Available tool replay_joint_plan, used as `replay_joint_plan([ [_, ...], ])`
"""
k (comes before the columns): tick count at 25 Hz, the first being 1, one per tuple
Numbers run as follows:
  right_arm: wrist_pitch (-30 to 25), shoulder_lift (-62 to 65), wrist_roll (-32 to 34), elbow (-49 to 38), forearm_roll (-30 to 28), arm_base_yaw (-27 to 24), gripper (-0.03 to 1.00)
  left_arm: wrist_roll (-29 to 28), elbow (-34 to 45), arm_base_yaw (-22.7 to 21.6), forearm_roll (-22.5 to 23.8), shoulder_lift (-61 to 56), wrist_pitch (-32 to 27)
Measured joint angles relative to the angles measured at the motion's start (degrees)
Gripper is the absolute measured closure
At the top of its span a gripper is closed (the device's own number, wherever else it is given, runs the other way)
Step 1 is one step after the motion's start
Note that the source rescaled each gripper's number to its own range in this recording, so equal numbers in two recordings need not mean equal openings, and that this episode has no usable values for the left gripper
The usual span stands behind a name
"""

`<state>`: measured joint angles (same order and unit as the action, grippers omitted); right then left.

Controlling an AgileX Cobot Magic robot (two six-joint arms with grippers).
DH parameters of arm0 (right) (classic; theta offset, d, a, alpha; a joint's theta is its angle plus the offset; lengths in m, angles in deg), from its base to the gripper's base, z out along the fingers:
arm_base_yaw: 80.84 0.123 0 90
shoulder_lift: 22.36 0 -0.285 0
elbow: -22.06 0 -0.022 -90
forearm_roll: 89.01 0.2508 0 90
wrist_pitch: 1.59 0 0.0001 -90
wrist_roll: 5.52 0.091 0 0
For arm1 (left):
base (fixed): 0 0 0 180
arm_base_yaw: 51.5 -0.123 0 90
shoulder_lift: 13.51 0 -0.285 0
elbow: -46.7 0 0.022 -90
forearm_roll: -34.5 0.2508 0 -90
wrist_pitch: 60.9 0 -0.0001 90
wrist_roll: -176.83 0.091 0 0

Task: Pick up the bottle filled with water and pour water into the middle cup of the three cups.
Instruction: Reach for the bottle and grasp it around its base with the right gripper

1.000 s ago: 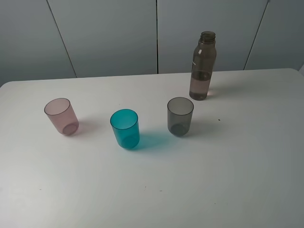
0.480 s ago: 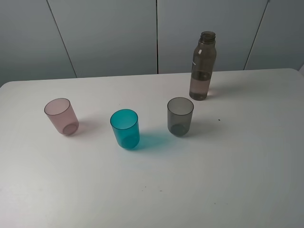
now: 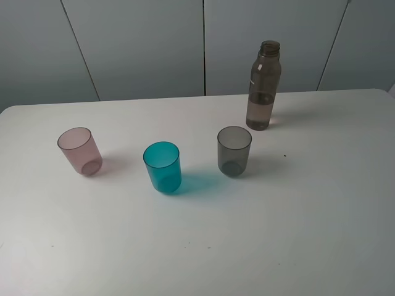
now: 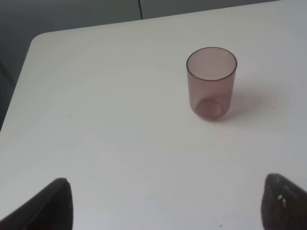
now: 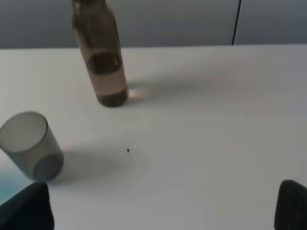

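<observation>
The smoky-brown bottle (image 3: 263, 86) stands upright at the back right of the white table, partly filled with water; it also shows in the right wrist view (image 5: 101, 57). The three cups stand in a row: pale pink cup (image 3: 80, 152) on the left, teal-blue middle cup (image 3: 163, 167), smoky-grey cup (image 3: 234, 152) on the right. The left wrist view shows the pink cup (image 4: 211, 82) ahead of my open, empty left gripper (image 4: 172, 211). The right wrist view shows the grey cup (image 5: 31, 146) and the bottle ahead of my open, empty right gripper (image 5: 160, 211). Neither gripper shows in the exterior view.
The white table (image 3: 296, 222) has a rounded far left corner (image 4: 41, 40). Grey wall panels (image 3: 142, 43) stand behind the table. A small dark speck (image 3: 284, 155) lies right of the grey cup.
</observation>
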<state>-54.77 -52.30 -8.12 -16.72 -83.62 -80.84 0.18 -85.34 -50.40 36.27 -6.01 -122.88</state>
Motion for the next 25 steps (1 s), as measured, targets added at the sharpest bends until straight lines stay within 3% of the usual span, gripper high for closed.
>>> replay_joint_plan([
  [6, 14.25, -13.49, -2.59, 3.08, 5.43, -0.06, -0.03, 0.00, 0.00, 0.00, 0.00, 0.00, 0.00],
  [9, 20.49, -20.05, -4.09, 3.08, 7.54, 2.52, -0.03, 0.00, 0.00, 0.00, 0.00, 0.00, 0.00],
  [16, 31.12, -34.99, -8.48, 3.12, 8.65, 13.75, -0.03, 0.00, 0.00, 0.00, 0.00, 0.00, 0.00],
  [25, 43.34, -51.96, -8.81, 3.12, 8.74, 14.63, -0.03, 0.00, 0.00, 0.00, 0.00, 0.00, 0.00],
])
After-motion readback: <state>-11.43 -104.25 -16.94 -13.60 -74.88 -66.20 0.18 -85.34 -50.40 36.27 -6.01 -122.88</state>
